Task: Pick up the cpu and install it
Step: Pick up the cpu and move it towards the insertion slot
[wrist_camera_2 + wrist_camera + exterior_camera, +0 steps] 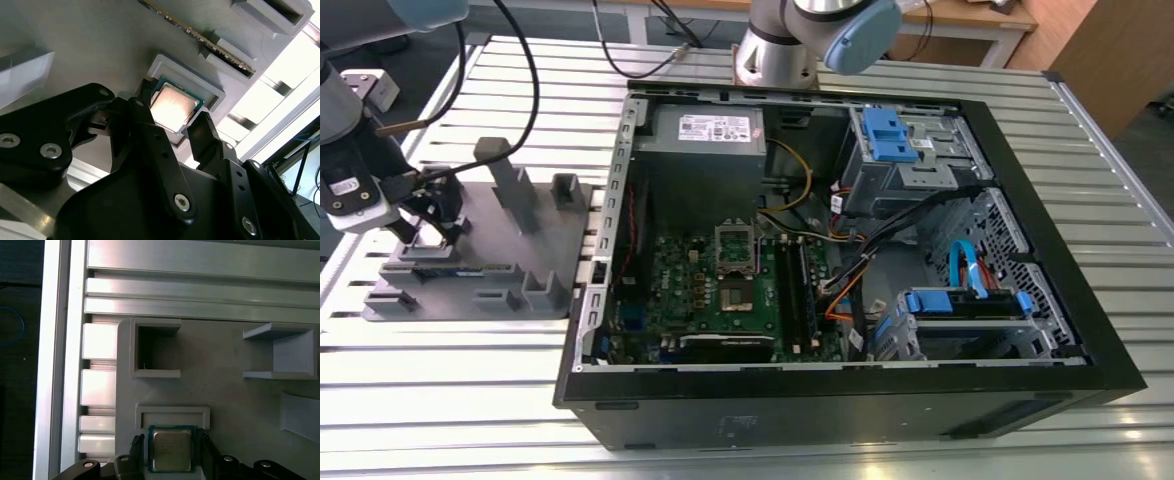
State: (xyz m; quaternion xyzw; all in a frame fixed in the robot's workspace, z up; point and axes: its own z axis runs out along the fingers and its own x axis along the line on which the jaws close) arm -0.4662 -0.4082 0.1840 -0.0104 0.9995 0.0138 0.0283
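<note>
The cpu (172, 106), a small square chip with a shiny silver top and thin green rim, lies flat in a shallow recess of the grey tray (507, 262). My gripper (173, 111) hangs directly over it, with one black finger (144, 100) just off one side of the chip and the other just off the opposite side. In the first wrist view the cpu (171, 450) sits between the same two fingertips (137, 441), narrow gaps showing on both sides. In the exterior view the gripper (434, 228) stands low over the tray at that view's left.
A long memory stick (200, 37) stands in a slot of the tray beside the cpu recess. The open computer case (1067, 300) lies to the exterior view's right, its green motherboard holding the metal socket frame (736, 250). Grey posts (500, 165) rise from the tray.
</note>
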